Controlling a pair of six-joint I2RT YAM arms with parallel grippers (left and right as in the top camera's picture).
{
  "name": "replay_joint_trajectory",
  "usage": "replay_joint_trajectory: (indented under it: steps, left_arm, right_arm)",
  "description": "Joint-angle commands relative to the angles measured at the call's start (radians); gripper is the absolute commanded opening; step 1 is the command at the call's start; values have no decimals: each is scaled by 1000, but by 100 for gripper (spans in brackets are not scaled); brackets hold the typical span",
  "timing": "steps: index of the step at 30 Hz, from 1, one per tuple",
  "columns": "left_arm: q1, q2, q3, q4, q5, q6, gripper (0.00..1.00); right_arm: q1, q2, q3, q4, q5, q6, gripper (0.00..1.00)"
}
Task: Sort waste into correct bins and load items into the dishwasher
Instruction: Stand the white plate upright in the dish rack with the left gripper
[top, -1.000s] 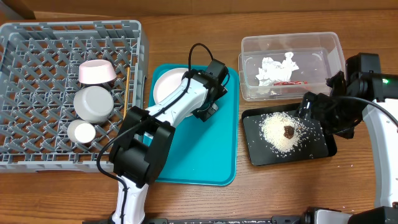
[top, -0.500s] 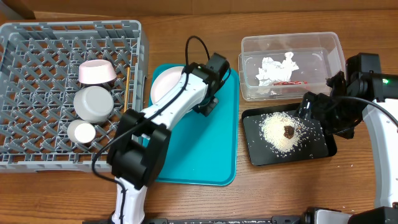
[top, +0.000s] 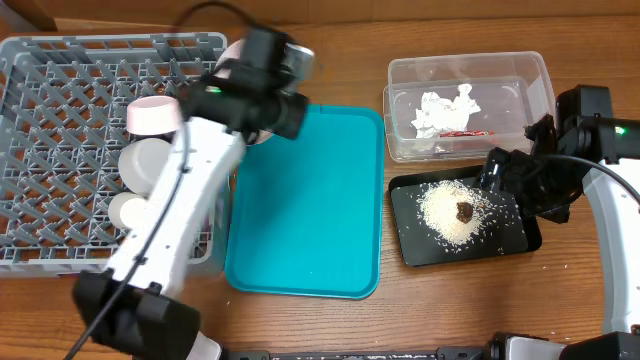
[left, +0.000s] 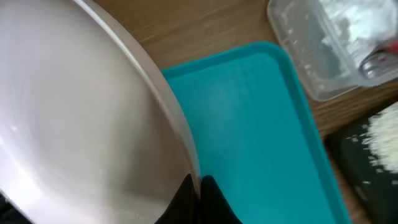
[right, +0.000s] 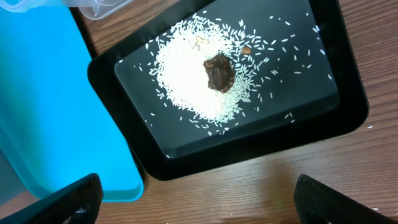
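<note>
1. Left hand (left: 196, 190): shut tight on the rim of the round white plate (left: 74, 112). In the left wrist view the fingers pinch the edge at the bottom of the frame, and the plate fills the left half.
2. Plate position: held up off the surfaces, over the far left corner of the teal tray (top: 310, 200) and beside the right wall of the grey dish rack (top: 60, 100). From overhead the arm hides most of the plate.
3. Rack contents in view: a pink bowl (top: 152, 115), a second pale bowl (top: 140, 165) just in front of it, and a small white cup (top: 125, 210) nearer the front. The left arm partly covers all three.
4. Clear tub (top: 520, 75): on the desk (top: 450, 310) to the right of the teal tray. It holds the crumpled napkin (top: 445, 108), with the red-and-white wrapper (top: 462, 131) at its near edge.
5. Black tray (right: 311, 118): just in front of the tub. It carries a heap of rice (right: 186, 81) with stray grains around it, and the brown lump (right: 219, 71) sits on the heap.
6. Right hand (right: 199, 208): jaws spread wide with nothing in them, hovering above the black tray's right side.
</note>
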Motion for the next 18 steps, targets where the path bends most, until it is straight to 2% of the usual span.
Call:
replay_joint_trajectory:
  steps: [1,5,9,13,18]
  left_arm:
    - [156,-31,22,-5,403,51,4]
    - [325,-29,21,-40,682,143,4]
    - [417,-14,20,-82,724,161,4]
    - [463,37,20,-160,808,271,4]
    - [491,128,20,-179,808,271,4]
  right_arm:
    - [-1,-8,13,2,3,-5,100]
    - [-1,-8,13,3,4,-5,100]
    - [-1,-8,13,3,3,-5,100]
    - [-1,-8,13,3,3,-5,100]
    - [-1,-8,13,2,3,-5,100]
